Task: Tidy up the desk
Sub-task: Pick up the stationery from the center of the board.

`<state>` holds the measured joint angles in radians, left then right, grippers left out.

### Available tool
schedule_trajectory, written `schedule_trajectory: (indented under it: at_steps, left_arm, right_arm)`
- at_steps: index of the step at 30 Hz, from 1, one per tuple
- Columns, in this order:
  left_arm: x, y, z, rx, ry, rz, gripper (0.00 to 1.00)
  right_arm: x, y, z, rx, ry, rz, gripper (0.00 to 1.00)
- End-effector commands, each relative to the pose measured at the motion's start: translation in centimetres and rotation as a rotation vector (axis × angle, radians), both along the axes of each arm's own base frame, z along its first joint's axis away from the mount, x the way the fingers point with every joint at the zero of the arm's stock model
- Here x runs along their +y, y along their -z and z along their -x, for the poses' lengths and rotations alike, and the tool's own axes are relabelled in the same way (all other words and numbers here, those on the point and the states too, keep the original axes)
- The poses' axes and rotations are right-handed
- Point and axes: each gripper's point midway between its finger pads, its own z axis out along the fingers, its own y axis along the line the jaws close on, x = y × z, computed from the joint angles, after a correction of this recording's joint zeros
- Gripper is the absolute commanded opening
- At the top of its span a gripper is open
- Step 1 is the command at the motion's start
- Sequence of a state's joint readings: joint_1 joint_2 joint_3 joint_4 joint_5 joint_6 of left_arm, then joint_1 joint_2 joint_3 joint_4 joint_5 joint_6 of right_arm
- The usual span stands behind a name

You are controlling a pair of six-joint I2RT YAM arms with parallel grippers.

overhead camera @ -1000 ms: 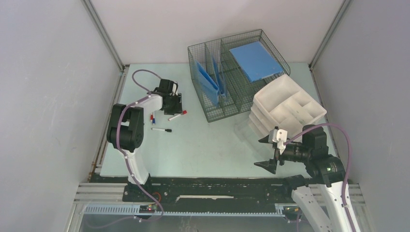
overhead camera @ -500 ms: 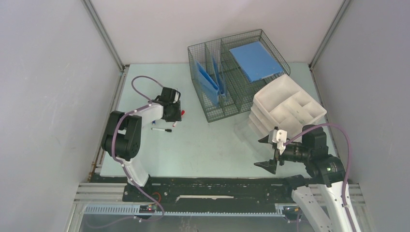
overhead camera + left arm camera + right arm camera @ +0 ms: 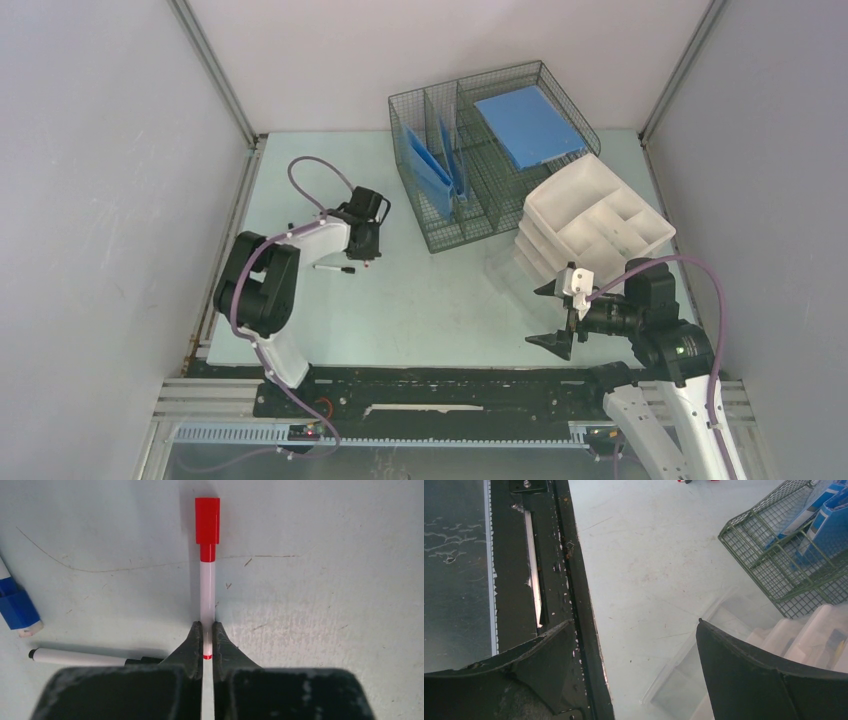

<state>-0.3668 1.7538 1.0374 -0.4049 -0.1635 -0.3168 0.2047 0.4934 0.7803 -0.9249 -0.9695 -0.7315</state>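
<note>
the left gripper has shut since a second ago, when it hung open over the pens, and its jaws now pinch the white barrel of the red marker, which lies flat on the desk; i judge the grasp made, the lift still to come. a blue marker and a black marker lie untouched to one side of it, while the right gripper hangs wide and empty, unchanged. the pale green top is scratched but flat, with a wire basket and stacked white trays far right, inside grey walls.
</note>
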Motion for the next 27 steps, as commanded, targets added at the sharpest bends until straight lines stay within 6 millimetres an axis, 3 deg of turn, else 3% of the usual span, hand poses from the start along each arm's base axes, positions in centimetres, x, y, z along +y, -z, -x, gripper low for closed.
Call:
schedule_trajectory:
  at_steps: [1,6,10,13,14,20,24,27]
  left_arm:
    - [0.5,0.2,2.1,0.063,0.02,-0.071,0.0]
    - [-1.1,-2.9,2.8,-0.044,0.049,0.025,0.0]
    - [-3.8,-6.2,3.9,-0.167,0.104,0.23,0.0]
    - [-6.6,-8.6,5.8,-0.256,0.17,0.456,0.0]
    - [-8.0,-10.2,6.6,-0.303,0.211,0.559,0.0]
    - [-13.7,-14.0,11.3,-0.445,0.339,0.984,0.0]
    - [-17.5,-16.3,14.1,-0.462,0.383,1.169,0.0]
    - [-19.9,-17.4,15.0,-0.463,0.391,1.238,0.0]
  right_arm:
    - [0.0,-0.1,-0.1,-0.019,-0.007,0.0,0.96]
    - [0.0,-0.1,-0.1,-0.022,-0.004,0.001,0.96]
    - [-0.1,-0.1,-0.2,-0.026,0.004,0.002,0.96]
    - [-0.2,-0.2,-0.2,-0.03,0.009,-0.001,0.96]
    - [-0.2,-0.3,-0.2,-0.032,0.009,-0.003,0.96]
    - [-0.3,-0.3,-0.2,-0.035,0.017,-0.005,0.96]
    - [-0.3,-0.3,-0.3,-0.035,0.024,-0.005,0.96]
    - [-0.4,-0.4,-0.4,-0.037,0.03,-0.006,0.96]
